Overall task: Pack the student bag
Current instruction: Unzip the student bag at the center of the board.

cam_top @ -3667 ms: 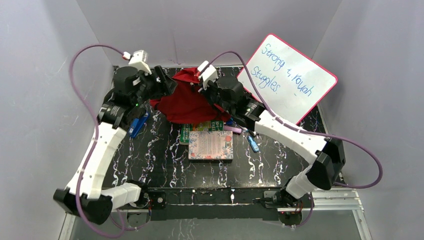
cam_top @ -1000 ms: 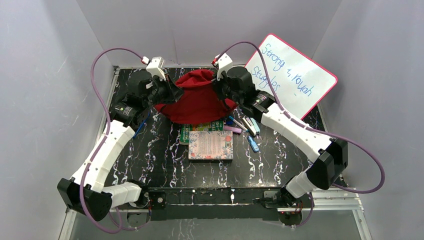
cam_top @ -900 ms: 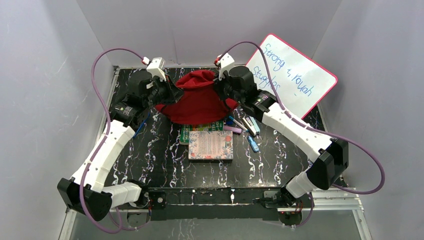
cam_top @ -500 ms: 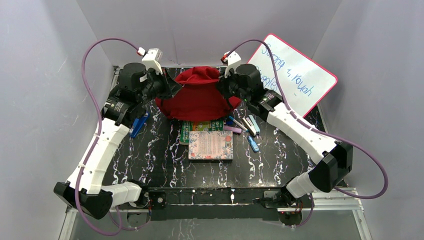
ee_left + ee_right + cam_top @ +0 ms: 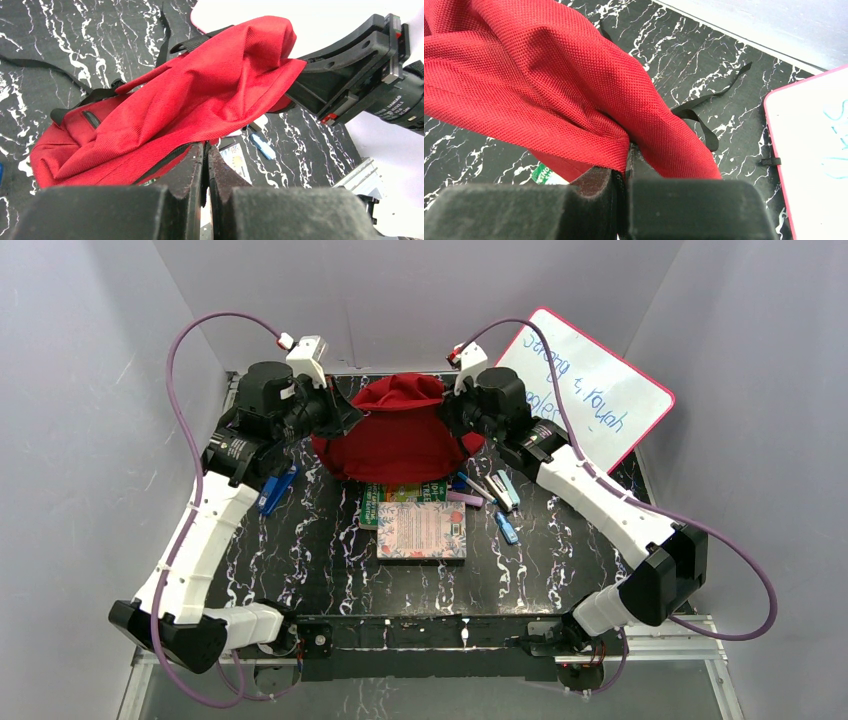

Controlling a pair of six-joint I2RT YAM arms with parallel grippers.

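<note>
The student bag (image 5: 398, 440), a soft red backpack, hangs stretched between my two grippers at the far middle of the table. My left gripper (image 5: 343, 420) is shut on its left edge; in the left wrist view the fingertips (image 5: 206, 147) pinch the dark zipper edge of the bag (image 5: 200, 95). My right gripper (image 5: 455, 418) is shut on the right edge; in the right wrist view red fabric (image 5: 524, 75) is folded into the closed jaws of that gripper (image 5: 628, 150). Black straps (image 5: 704, 125) trail on the table behind. The bag's inside is hidden.
A floral book (image 5: 421, 530) and a green book (image 5: 400, 493) lie just in front of the bag. Pens and a stapler (image 5: 490, 488) and a small blue item (image 5: 507, 529) lie to the right. A blue object (image 5: 277, 490) lies at left. A pink-framed whiteboard (image 5: 590, 390) leans at the back right.
The left gripper has closed on the bag, and the right gripper has moved a little to the right, still holding the bag. The bag now hangs wider and more taut between them than a second ago.
</note>
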